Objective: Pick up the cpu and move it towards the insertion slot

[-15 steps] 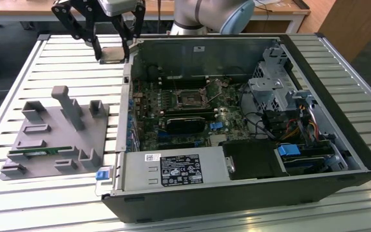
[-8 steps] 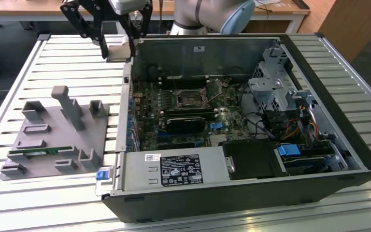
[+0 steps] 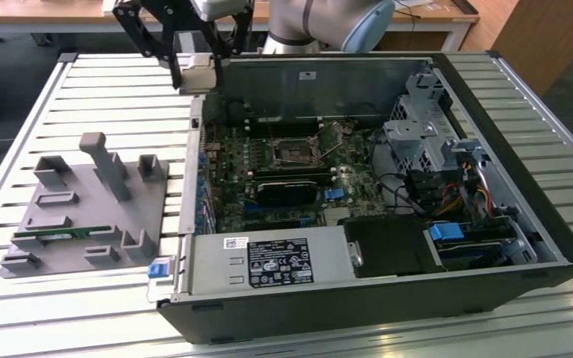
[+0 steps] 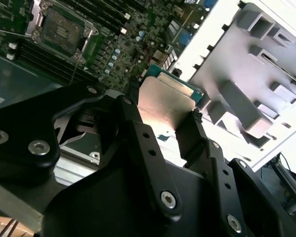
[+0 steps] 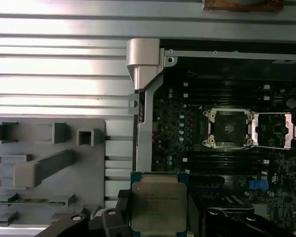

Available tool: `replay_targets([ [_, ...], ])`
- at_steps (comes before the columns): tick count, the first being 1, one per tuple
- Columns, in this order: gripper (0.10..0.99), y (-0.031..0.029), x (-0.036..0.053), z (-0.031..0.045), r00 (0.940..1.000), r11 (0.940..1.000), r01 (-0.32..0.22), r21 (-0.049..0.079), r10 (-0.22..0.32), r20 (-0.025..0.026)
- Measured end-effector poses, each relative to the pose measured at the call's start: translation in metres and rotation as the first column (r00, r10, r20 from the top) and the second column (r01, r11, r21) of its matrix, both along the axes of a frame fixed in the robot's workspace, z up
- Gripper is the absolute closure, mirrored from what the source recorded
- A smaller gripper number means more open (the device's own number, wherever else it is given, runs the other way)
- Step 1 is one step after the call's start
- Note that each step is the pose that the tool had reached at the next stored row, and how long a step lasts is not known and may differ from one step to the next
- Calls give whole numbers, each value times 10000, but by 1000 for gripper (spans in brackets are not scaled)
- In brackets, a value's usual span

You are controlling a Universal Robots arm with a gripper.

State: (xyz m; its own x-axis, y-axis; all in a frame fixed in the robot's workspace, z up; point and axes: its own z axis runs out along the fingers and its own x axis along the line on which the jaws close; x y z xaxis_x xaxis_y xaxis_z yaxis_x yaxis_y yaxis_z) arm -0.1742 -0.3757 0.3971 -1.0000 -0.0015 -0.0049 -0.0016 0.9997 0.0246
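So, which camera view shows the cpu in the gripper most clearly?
The first wrist view: the cpu faces the camera, its metal top plain between the gripper fingers. The second wrist view shows it slanted and partly covered. The exterior view shows it as a pale patch above the case edge.

Lab workbench: slatted metal table [image 3: 98, 89], opened computer case [image 3: 525, 224].
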Motion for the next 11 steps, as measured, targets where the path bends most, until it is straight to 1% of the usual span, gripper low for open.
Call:
replay_targets([
  [11, 541, 21, 261, -8, 10000, 10000, 0, 0, 0, 0],
])
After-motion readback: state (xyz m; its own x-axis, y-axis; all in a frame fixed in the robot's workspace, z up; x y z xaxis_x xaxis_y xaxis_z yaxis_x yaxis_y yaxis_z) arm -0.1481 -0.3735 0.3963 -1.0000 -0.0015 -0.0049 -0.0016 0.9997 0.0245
